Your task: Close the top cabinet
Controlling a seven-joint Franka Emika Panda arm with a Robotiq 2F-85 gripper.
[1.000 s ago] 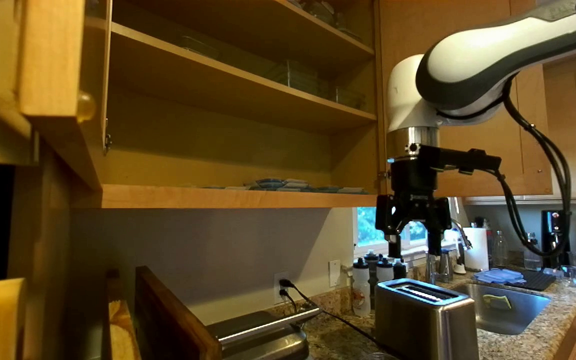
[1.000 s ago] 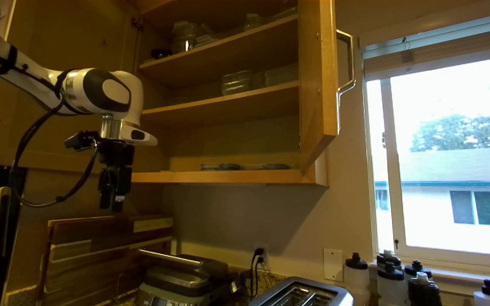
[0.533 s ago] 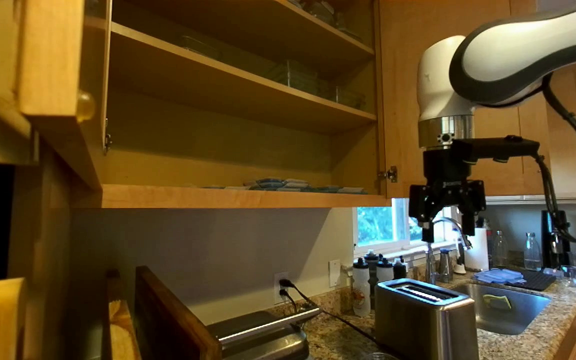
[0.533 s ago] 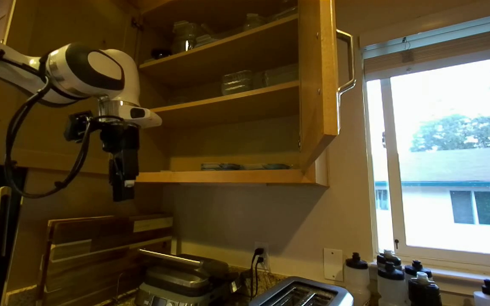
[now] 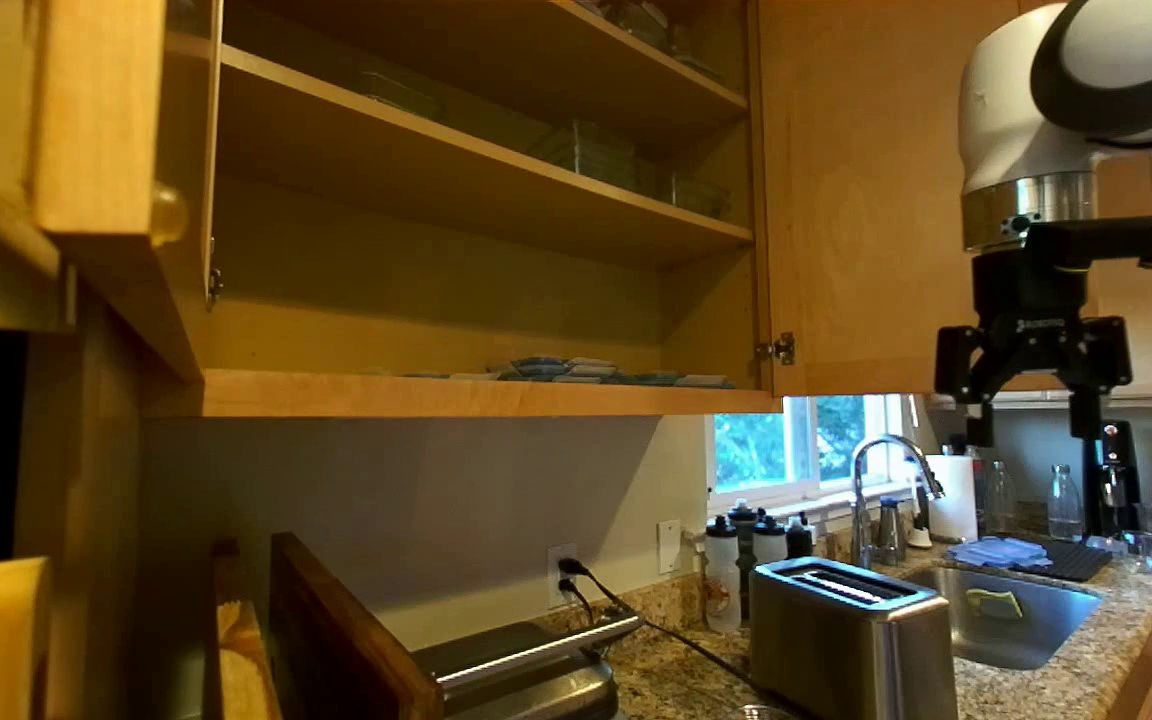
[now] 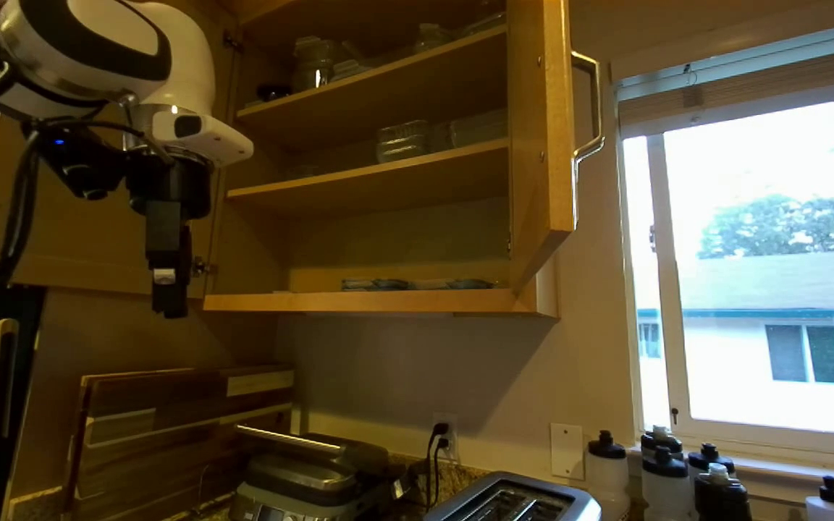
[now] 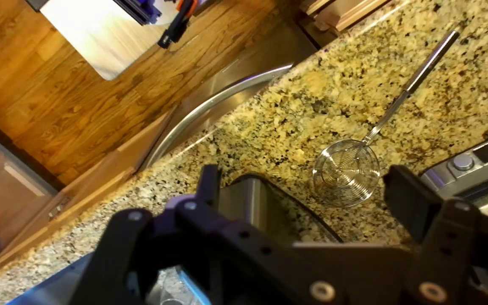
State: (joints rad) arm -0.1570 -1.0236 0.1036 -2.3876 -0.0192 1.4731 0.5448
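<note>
Above the counter (image 7: 278,123), on the wall (image 6: 496,362) next to the window (image 6: 764,224): cabinet (image 5: 476,290), wood, both doors (image 5: 876,220) swung out, inner shelves (image 5: 476,146) exposed in both exterior views. Window-side door (image 6: 544,130) has a metal handle (image 6: 598,108) on its outer face; opposite door (image 6: 48,246) is partly hidden by the arm (image 6: 98,29). Clear glassware (image 6: 402,141) sits on the shelves; low stacks of blue and white pieces (image 5: 541,367) (too small to identify) lie on the bottom board (image 5: 416,393).

Gripper (image 5: 1033,425) hangs pointing down in front of the cabinet, jaws spread wide, grasping nothing. In an exterior view its tips sit lower than the bottom edge of the window-side door, which is partly behind it; the two exterior views together put it apart from both doors. Wrist view: fingers (image 7: 409,201) far apart, a skimmer (image 7: 347,173) visible between them, flat on the counter, shaft toward the upper right of that view.

Counter items: boards (image 6: 178,434) upright on edge, grill (image 6: 297,467) just beside them, toaster (image 5: 866,640) between grill and sink (image 5: 1046,630). Bottles (image 6: 607,474) grouped near the window, mostly dark-capped. Two plugs (image 6: 441,429) in the outlet (image 5: 556,590) behind the grill. Blue cloth (image 5: 998,552) by the sink, against or on a black mat (image 5: 1066,560) (cannot tell which).
</note>
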